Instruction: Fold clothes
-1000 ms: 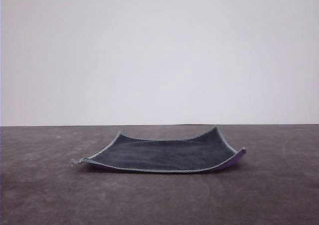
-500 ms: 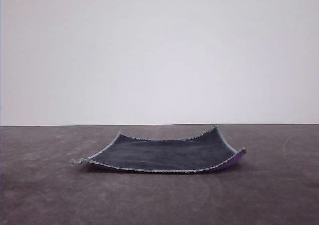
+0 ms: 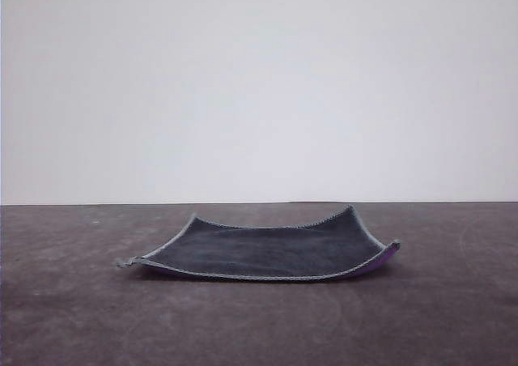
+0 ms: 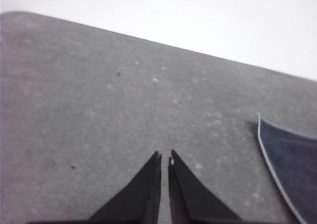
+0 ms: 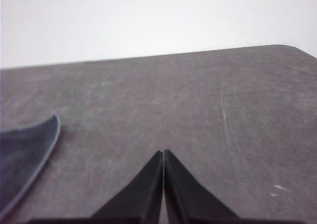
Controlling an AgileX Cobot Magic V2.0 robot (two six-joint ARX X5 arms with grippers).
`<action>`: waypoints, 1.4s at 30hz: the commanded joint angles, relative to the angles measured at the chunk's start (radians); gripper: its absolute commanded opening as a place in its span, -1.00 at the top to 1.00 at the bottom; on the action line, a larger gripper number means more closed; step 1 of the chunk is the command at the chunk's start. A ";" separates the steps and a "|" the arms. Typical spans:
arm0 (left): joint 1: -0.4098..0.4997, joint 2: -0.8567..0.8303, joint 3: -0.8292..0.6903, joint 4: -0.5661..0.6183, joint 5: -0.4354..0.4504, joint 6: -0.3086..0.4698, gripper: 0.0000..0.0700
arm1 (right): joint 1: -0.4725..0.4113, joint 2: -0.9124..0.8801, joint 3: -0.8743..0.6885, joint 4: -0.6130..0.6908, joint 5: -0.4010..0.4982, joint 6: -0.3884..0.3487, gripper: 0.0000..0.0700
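Note:
The clothes (image 3: 267,253) are one small square cloth lying spread on the dark table (image 3: 437,317), dark grey face up, with pale stitched edging. Its corners curl upward and a strip of purple underside shows at the right corner (image 3: 382,260). In the left wrist view my left gripper (image 4: 165,157) is shut with nothing in it, over bare table, and a corner of the clothes (image 4: 292,172) lies off to one side of it. In the right wrist view my right gripper (image 5: 164,152) is shut and holds nothing, with a curled corner of the clothes (image 5: 22,152) apart from it.
A plain white wall (image 3: 259,91) stands behind the table's far edge. The table's rounded corners (image 5: 292,48) show in the wrist views. Bare tabletop (image 3: 81,317) surrounds the cloth on all sides.

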 commanded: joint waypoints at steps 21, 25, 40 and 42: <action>-0.006 0.844 0.657 -0.104 0.156 0.097 0.98 | 0.052 0.953 0.789 -0.236 -0.185 -0.055 1.00; -0.014 0.982 0.728 -0.093 0.255 0.129 0.98 | 0.085 1.088 0.855 -0.237 -0.260 -0.079 1.00; -0.016 1.228 0.757 -0.090 0.571 0.139 0.95 | 0.166 1.326 0.859 -0.227 -0.399 -0.076 1.00; -0.016 1.231 0.757 -0.093 0.571 0.139 0.91 | 0.167 1.326 0.859 -0.228 -0.399 -0.076 1.00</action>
